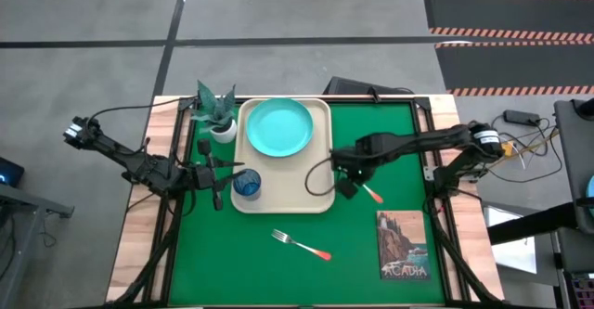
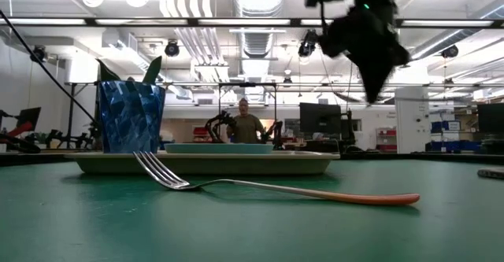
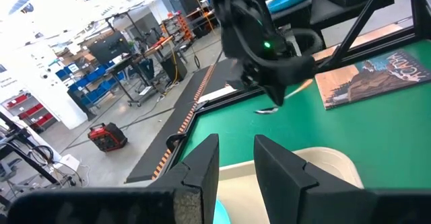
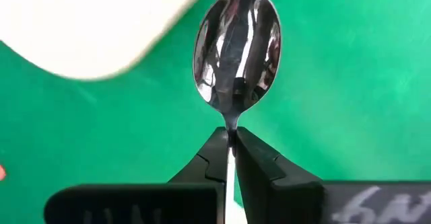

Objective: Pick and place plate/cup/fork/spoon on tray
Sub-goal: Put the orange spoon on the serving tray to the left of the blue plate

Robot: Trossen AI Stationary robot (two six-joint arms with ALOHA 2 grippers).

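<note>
The beige tray (image 1: 320, 174) lies on the green mat. The teal plate (image 1: 278, 126) lies on its far part and the dark-blue cup (image 1: 247, 183) stands at its near left corner. The fork (image 1: 302, 245) lies on the mat in front of the tray, and it shows in the low view (image 2: 276, 187). My right gripper (image 1: 348, 185) is just right of the tray, shut on the spoon (image 4: 237, 49). My left gripper (image 3: 236, 160) is open and empty beside the cup at the tray's left edge (image 1: 217, 174). My right gripper pinches the spoon's thin neck (image 4: 231, 131), just behind the bowl, between its two fingers. The fingers lie across the spoon, and the bowl sticks out on one side of them. The orange-red handle end (image 1: 374, 196) sticks out on the other side. The spoon is lifted clear of the mat.
A white pot with a green plant (image 1: 215, 114) stands at the tray's far left corner. A book with a lighthouse cover (image 1: 404, 246) lies at the mat's near right. A person shows far off in the room in the low view (image 2: 246, 124).
</note>
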